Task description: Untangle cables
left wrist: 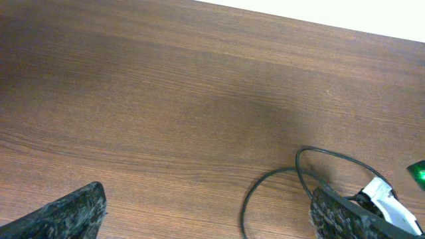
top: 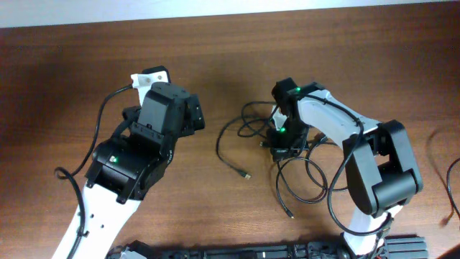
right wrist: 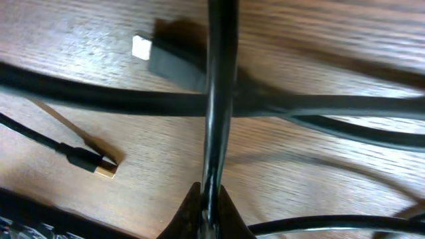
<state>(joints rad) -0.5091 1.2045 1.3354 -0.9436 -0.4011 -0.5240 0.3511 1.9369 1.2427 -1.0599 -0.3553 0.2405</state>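
- Our right gripper (right wrist: 206, 204) has its fingers pressed together on a single black strand (right wrist: 216, 99), which runs straight up out of the pinch in the right wrist view.
- Just past the fingertips, that strand crosses a horizontal run (right wrist: 319, 106) of cord. The view is so close and blurred that we cannot tell which cable we are holding.
- A white-tipped plug (right wrist: 163, 56) lies near the crossing, and a gold-tipped plug (right wrist: 99, 169) lies on the wood further left.
- From overhead, the cables (top: 287, 169) lie in loose overlapping loops right of the table's middle, under and around this gripper. One free end (top: 245, 175) reaches out to the left.
- Our left gripper (left wrist: 206, 214) has its fingers spread with nothing between them. It hangs over bare table (top: 72, 65) left of the tangle, and only one loop (left wrist: 279, 171) shows at the edge of its view.
- We judge the step in hand to be drawing the pinched strand clear of the crossing.
- To do it well, we would lift slowly and pull toward that strand's own free end.
- We would ease off if the whole heap starts to drag along.
- We would bring the left gripper over to pin the remaining loops.
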